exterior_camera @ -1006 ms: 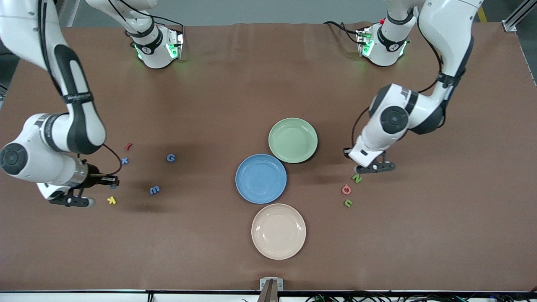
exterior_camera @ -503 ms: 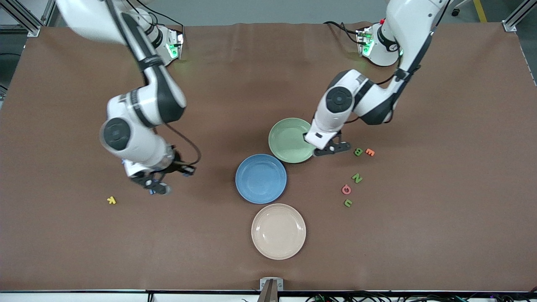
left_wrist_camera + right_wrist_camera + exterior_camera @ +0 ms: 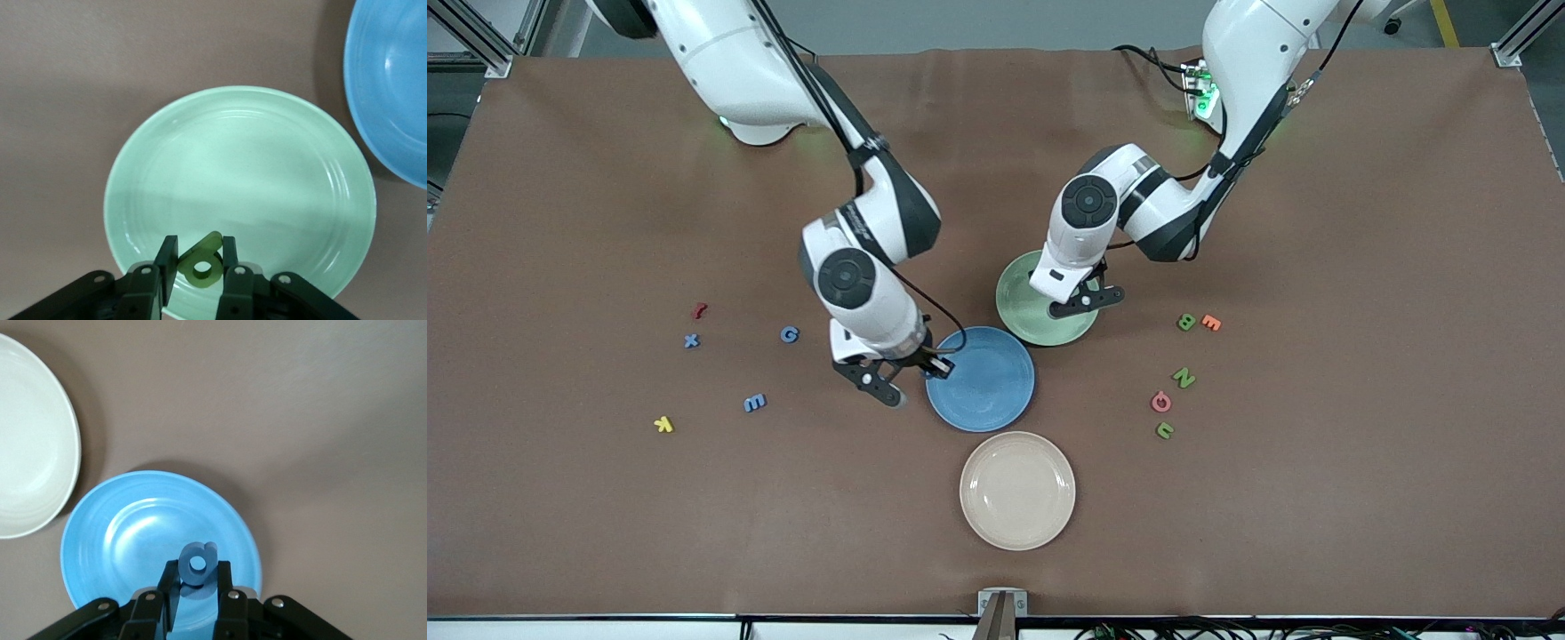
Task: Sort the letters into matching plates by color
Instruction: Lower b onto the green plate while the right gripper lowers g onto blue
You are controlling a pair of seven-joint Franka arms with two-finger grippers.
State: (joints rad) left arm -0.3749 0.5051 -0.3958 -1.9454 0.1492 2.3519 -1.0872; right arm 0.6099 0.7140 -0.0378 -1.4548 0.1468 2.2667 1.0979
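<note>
My left gripper hangs over the pale green plate, shut on a small green letter with a round hole. In the left wrist view that gripper is above the green plate. My right gripper is over the rim of the blue plate at the right arm's end, shut on a blue letter. The right wrist view shows that gripper above the blue plate. Blue letters lie toward the right arm's end. Green letters lie toward the left arm's end.
A cream plate stands nearer the front camera than the blue plate. A red letter and a yellow one lie among the blue letters. An orange letter and a pink one lie among the green ones.
Both arms have swung inward from the letter groups to the plates, each carrying a letter: the left to the green plate, the right to the blue plate's rim.
</note>
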